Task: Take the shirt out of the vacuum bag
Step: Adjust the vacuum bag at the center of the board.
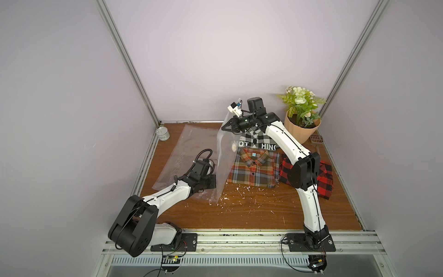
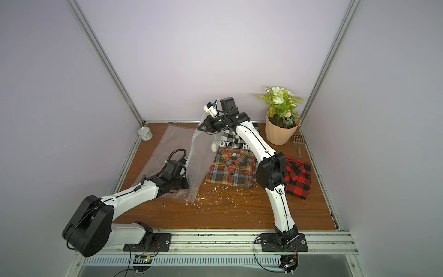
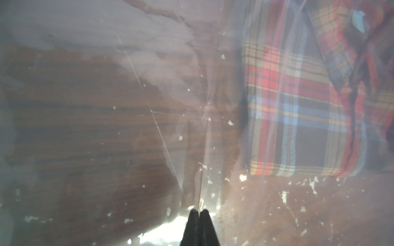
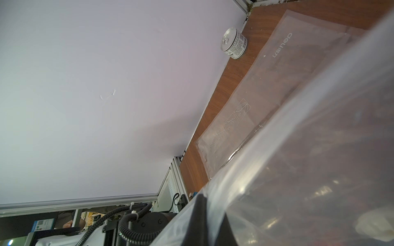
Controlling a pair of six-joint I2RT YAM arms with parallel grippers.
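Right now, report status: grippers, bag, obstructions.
Left gripper shut on vacuum bag lower edge, right gripper shut on its raised corner. Bag looks empty; orange plaid shirt on table beside it. Nothing blocking.

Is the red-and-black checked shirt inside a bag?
No, the red-and-black checked shirt lies uncovered on the wooden table.

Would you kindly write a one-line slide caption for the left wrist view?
Left gripper shut on the vacuum bag, an orange plaid shirt visible through it.
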